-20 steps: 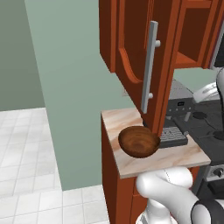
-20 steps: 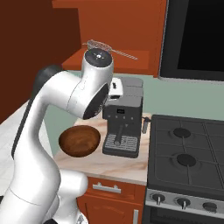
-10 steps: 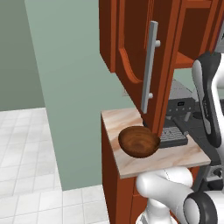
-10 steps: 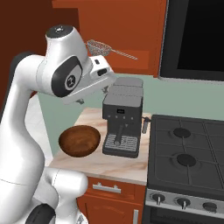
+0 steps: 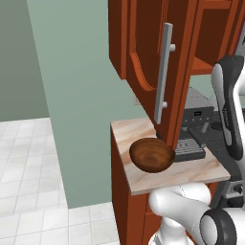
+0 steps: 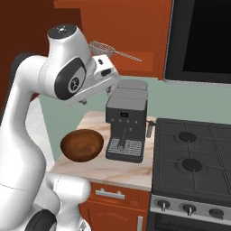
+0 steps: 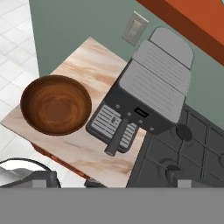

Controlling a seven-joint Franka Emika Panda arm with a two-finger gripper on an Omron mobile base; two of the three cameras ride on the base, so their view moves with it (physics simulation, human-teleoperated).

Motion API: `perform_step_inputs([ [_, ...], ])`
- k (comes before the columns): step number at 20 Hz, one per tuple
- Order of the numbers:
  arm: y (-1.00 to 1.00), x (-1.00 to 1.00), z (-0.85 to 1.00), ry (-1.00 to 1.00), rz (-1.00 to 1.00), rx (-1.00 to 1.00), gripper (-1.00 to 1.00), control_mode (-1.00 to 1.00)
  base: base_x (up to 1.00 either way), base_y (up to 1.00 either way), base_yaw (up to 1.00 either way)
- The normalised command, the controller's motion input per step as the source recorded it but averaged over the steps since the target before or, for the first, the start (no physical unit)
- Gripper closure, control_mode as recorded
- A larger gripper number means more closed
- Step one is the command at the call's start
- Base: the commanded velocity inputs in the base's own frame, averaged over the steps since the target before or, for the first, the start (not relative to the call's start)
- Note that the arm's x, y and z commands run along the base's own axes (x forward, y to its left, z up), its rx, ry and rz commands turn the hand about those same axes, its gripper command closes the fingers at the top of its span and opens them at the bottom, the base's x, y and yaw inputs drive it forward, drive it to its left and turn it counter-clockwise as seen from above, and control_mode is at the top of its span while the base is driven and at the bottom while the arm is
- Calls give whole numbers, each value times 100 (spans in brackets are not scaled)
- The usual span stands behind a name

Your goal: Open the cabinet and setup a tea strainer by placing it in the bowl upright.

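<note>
The cabinet [image 5: 158,57] runs past the top edge; the tea strainer's [image 6: 103,47] near rim hides behind the arm.

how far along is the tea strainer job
Done: the cabinet door stands swung open over the counter. In hand: nothing; the tea strainer sits on the cabinet shelf, and the hand view looks down on the counter and coffee machine. Left: grasp the strainer and set it upright in the bowl, which holds nothing yet.
</note>
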Motion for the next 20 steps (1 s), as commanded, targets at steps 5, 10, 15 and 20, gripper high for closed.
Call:
perform_step_inputs([
  [5,26,33,38,-1,5,5,-100,-100,0,0,0],
  [10,18,28,46,0,5,5,-100,-100,0,0,0],
  [15,18,36,31,0,3,6,-100,-100,0,0,0],
  [20,0,53,1,0,9,8,-100,-100,0,0,0],
])
